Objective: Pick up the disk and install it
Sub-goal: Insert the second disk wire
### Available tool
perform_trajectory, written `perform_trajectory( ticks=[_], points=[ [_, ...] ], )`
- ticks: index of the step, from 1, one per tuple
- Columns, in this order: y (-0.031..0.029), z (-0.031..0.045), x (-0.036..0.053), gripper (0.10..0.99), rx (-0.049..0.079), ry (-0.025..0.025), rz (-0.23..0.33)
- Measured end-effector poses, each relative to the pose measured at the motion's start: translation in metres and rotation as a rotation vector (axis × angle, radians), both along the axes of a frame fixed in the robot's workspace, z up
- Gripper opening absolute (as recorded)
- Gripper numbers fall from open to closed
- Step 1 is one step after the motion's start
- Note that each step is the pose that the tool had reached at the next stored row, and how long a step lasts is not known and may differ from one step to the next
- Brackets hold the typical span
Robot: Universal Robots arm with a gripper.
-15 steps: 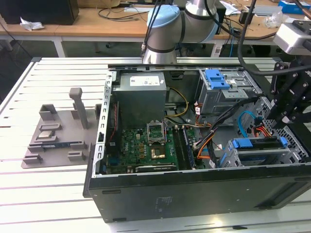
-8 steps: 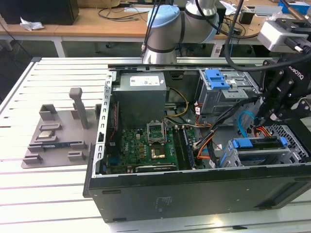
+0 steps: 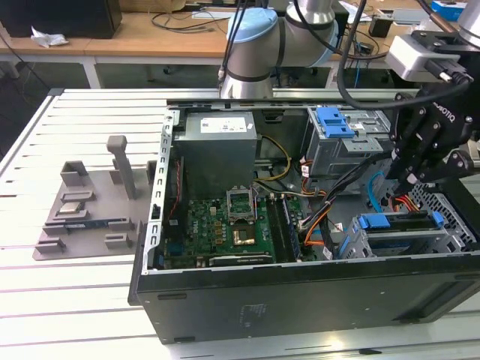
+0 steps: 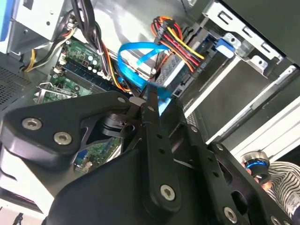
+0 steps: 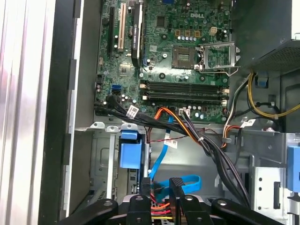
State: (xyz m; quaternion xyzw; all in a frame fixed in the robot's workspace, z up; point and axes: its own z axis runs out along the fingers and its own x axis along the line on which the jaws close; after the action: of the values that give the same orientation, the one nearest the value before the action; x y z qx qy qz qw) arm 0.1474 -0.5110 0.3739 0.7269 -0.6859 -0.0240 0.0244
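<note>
disk: flat silver-grey hard drive with blue plastic rails (image 3: 401,232), seated in the drive cage at 4 o'clock of the open black computer case (image 3: 300,300), mostly hidden by the cage | claw (image 5: 160,183): black fingers narrowly parted, grasping nothing, just above the blue ribbon cable (image 5: 180,180) | case on slatted white worktop (image 3: 75,300)

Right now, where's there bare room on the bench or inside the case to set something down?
Free: the slatted bench in front of the grey fixture tray, towards the exterior view's left of the computer case. Crowded: the gap between motherboard and drive cage, strung with cables, and behind the cage, where the pincer hangs.
</note>
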Motion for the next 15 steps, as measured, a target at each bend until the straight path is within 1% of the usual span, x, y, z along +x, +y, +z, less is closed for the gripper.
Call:
perform_trajectory(
  ticks=[8,9,11,15],
  points=[
    [-0.0004,-0.0011,-0.0012,0.302,0.0,-0.0001,0.002],
    [-0.0005,-0.0011,-0.0012,0.29,0.0,-0.0001,0.002],
    [-0.0007,-0.0011,-0.0012,0.161,0.0,-0.0001,0.002],
    [-0.0013,-0.001,-0.0012,0.161,0.0,-0.0001,0.002]
  ],
)
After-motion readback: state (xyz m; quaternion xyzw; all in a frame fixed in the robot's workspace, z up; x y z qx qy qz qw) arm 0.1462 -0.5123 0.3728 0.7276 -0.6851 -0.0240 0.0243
